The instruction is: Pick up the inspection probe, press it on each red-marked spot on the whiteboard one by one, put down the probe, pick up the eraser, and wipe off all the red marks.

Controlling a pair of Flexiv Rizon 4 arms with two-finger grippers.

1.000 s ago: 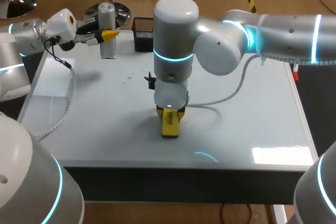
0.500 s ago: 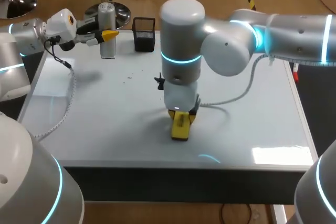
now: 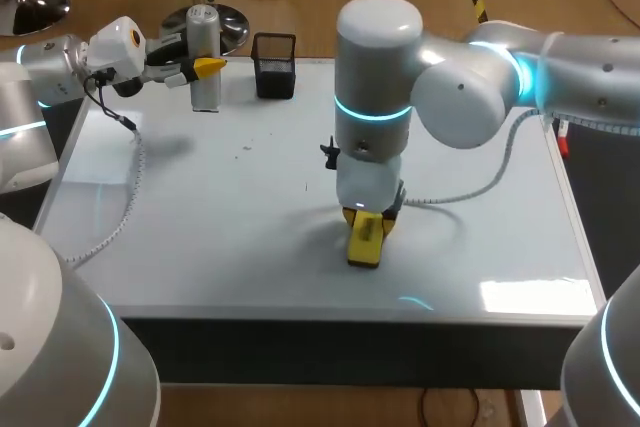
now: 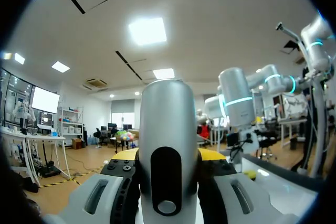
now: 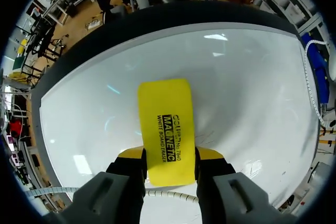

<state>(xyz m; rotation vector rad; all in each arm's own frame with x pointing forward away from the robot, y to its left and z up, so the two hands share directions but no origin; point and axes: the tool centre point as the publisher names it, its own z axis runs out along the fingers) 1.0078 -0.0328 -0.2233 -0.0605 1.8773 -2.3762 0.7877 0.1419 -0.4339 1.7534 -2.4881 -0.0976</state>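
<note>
The yellow eraser rests flat on the whiteboard near its front middle, with my right gripper shut on it from above. In the right wrist view the eraser sticks out ahead of the right gripper, its yellow fingertips pressing both long sides. At the back left my left gripper is shut on the grey cylindrical probe, which is held upright in the air, well above the board. The probe fills the left wrist view between that gripper's fingers. Thin, faint reddish strokes show on the board beside the eraser.
A black square cup stands at the back edge, right of the probe. My right arm's thick elbow hangs over the board's right half. A spiral cable trails across the left side.
My right arm has slid the eraser to the right and slightly toward the front edge of the board. The left arm and probe have stayed still.
</note>
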